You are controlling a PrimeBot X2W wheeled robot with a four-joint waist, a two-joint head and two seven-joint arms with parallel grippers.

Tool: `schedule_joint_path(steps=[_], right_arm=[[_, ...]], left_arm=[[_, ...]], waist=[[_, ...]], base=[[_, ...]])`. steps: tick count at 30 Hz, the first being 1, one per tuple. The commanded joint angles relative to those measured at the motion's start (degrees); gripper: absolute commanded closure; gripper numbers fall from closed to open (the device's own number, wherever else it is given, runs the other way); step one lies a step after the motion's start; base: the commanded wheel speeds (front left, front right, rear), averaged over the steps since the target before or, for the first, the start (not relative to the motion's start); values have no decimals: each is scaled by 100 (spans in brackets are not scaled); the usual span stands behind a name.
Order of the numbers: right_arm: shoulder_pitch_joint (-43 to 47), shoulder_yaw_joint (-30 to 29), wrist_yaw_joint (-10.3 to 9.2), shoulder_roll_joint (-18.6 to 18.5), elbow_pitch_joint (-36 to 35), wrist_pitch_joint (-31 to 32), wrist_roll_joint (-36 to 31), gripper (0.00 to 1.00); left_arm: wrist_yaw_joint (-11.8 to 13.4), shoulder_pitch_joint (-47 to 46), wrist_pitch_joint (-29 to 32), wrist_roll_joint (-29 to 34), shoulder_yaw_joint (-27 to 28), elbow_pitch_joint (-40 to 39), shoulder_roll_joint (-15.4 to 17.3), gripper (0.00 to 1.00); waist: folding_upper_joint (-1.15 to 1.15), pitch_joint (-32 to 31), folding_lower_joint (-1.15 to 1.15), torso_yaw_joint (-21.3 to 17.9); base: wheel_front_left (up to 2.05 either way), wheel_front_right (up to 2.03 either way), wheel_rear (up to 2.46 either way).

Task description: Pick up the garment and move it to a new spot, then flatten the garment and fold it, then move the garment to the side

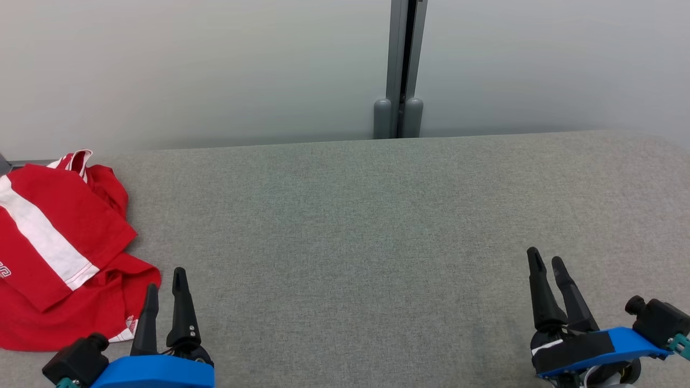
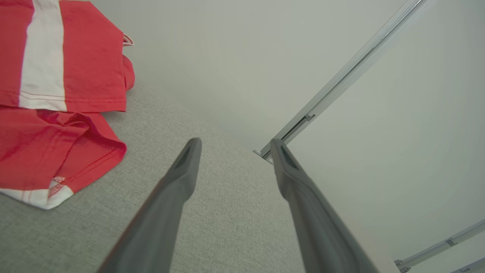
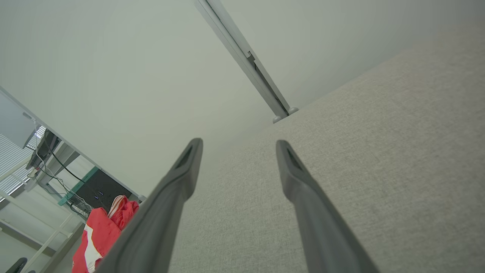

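The left tool (image 1: 165,280) sits at the lower left of the head view, its two dark fingers spread with nothing between them. In its own wrist view the gap between the fingers shows bare grey cloth. The right tool (image 1: 545,256) sits at the lower right, likewise spread and holding nothing, well apart from the left one. Both are over the surface (image 1: 350,215), a wide top covered in grey fabric. The garment (image 1: 59,237), a red shirt with a white stripe, lies crumpled in loose layers at the surface's left end. It is just beside the left tool's fingertips but apart from them, as far as the head view lets me judge. Behind the surface stands a pale partition (image 1: 215,70) with a grey post (image 1: 400,70) at its seam.
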Motion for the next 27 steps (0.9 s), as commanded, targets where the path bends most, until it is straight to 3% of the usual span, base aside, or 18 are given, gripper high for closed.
schedule_joint_path(steps=[1, 27], right_arm=[[-13, 36, 11, -43, -13, -58, -240, 0], [-72, 262, 13, -53, 435, -418, -1973, 0]], left_arm=[[24, -4, -56, 223, -43, -28, 42, 0], [46, 128, -415, 1664, -139, 487, 44, 0]], waist=[[0, -3, 0, 0], [0, -7, 0, 19]], base=[[0, 0, 0], [0, 0, 0]])
